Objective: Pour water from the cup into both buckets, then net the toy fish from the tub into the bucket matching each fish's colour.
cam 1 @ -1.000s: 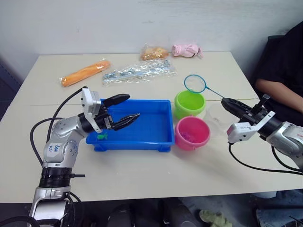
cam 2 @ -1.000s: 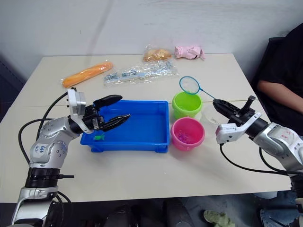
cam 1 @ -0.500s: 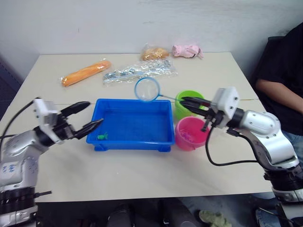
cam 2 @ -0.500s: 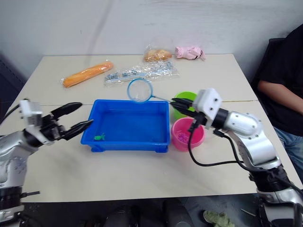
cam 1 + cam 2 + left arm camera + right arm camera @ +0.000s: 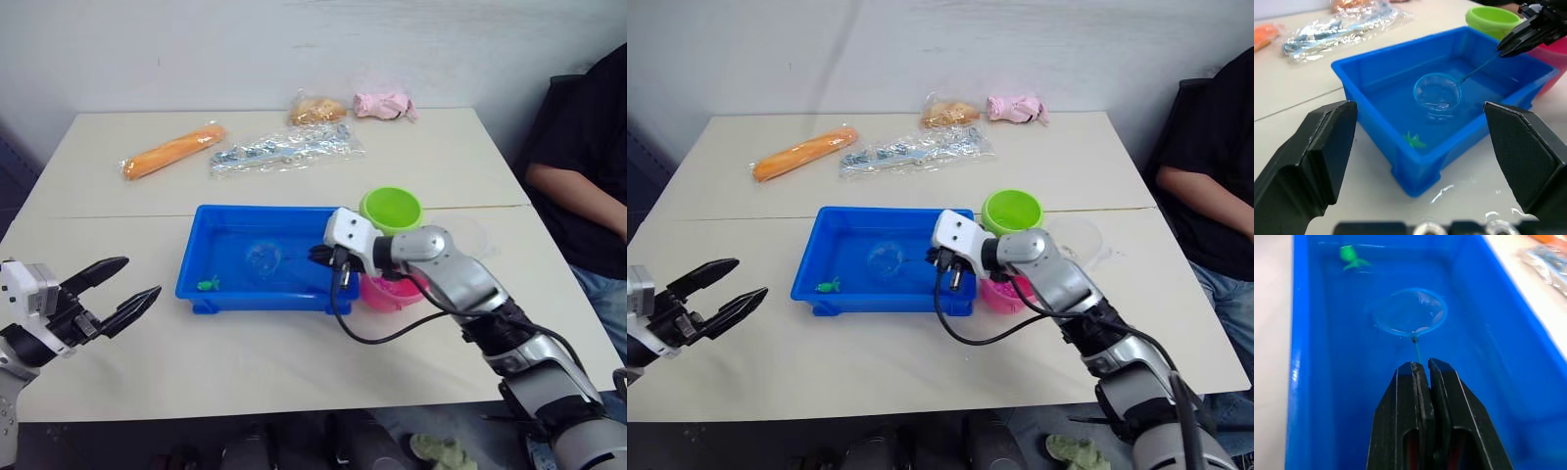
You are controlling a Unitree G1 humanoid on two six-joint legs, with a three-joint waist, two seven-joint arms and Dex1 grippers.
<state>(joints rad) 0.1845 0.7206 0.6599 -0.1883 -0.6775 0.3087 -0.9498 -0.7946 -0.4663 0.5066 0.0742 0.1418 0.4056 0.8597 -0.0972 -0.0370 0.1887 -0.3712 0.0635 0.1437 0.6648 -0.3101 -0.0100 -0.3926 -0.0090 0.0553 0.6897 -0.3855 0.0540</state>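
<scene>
Cream table point(image 5: 294, 362), white wall behind; a seated person's arm at the far right edge.

Green fish point(image 5: 208, 285): one toy visible in the tub point(image 5: 338, 299), lying near the tub's front-left corner, in shallow water. Taken as the next target, since nothing else shows in the tub.

Net point(image 5: 1410, 312): hoop down in the tub's middle, beside the fish but clearly apart from it. Handle runs from the hoop toward the tub's right end, roughly along the tub's long axis.

Right pincer point(image 5: 1421, 368): closed tight on the handle's end, above the tub's right end. Fish lies beyond the hoop on the line out from this pincer, offset toward the tub's front wall. Judgement: the scoop wants a push of the hoop on toward the tub's left end and slightly frontward.

Left pincer point(image 5: 120, 292): spread wide, holding nothing, off the tub's left-front corner over bare table. Nearer the fish than the right pincer, but it has no tool.

Green bucket point(image 5: 391, 209) and pink bucket point(image 5: 397, 293) stand at the tub's right end; the green one is the destination.
</scene>
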